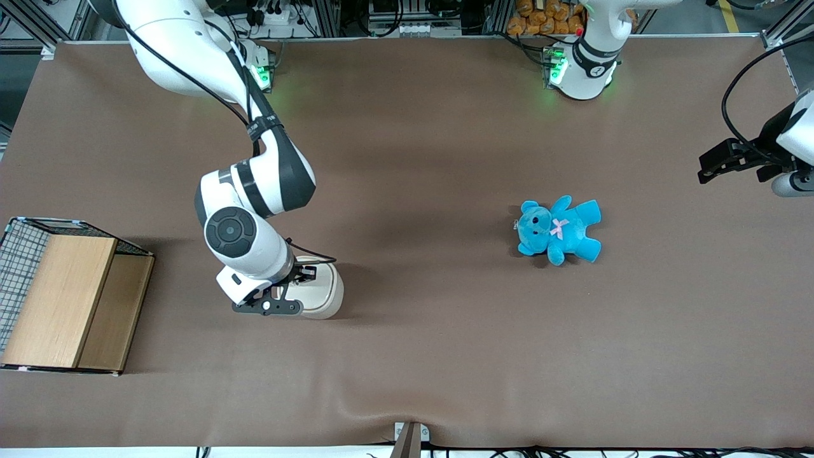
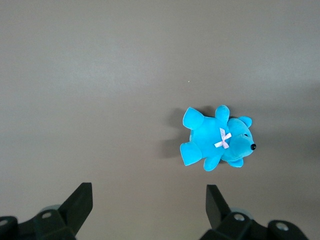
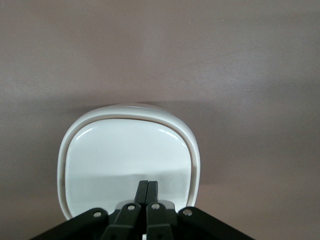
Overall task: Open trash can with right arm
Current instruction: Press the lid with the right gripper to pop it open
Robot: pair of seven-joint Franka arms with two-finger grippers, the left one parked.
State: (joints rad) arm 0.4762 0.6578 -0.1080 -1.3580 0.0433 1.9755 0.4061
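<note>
The trash can (image 1: 323,289) is a small cream-white rounded-square bin standing on the brown table, partly covered by the right arm (image 1: 254,191) in the front view. In the right wrist view its flat white lid (image 3: 130,160) lies level inside the rim. My gripper (image 3: 148,184) is shut with nothing in it, its two black fingertips pressed together right over the lid near one edge. I cannot tell whether the tips touch the lid. In the front view the gripper (image 1: 299,273) sits on top of the can.
A wood-panelled wire basket (image 1: 57,299) stands at the working arm's end of the table. A blue teddy bear (image 1: 558,230) lies toward the parked arm's end and also shows in the left wrist view (image 2: 217,142).
</note>
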